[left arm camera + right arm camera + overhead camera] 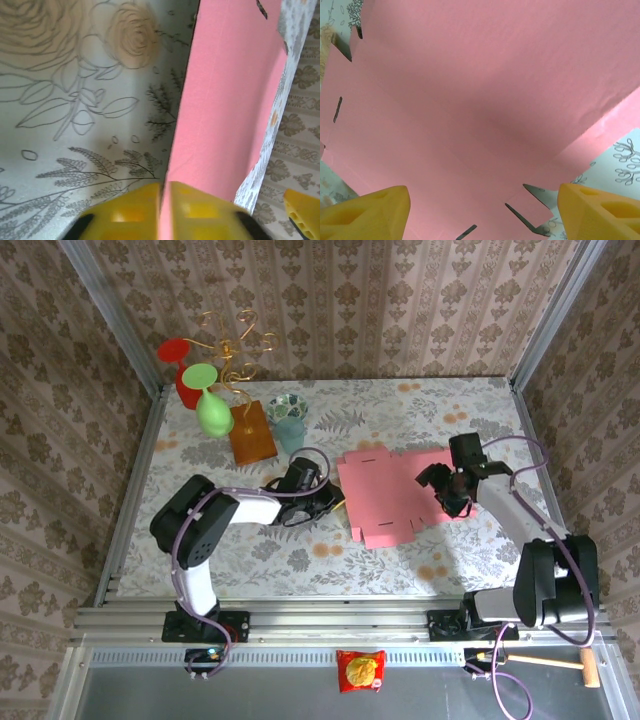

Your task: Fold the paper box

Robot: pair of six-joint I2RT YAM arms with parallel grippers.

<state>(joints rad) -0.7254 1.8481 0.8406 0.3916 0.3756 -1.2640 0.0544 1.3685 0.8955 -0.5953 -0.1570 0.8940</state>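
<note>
The paper box (385, 495) lies flat on the flowered table as a pink blank with slots and flaps. My left gripper (335, 502) is at its left edge. In the left wrist view the two yellow fingers (120, 212) stand almost together, and the blank's thin edge (230, 100) runs up from between them. My right gripper (445, 490) hovers over the blank's right side. It is open, its yellow fingers (370, 210) wide apart above the pink sheet (480, 100), with nothing between them.
Behind the blank stand an orange-brown block (252, 432), a teal cup (291, 433) and a patterned bowl (288, 406). A wire stand with a green glass (212, 410) and a red one (178, 375) fills the back left corner. Patterned walls close three sides.
</note>
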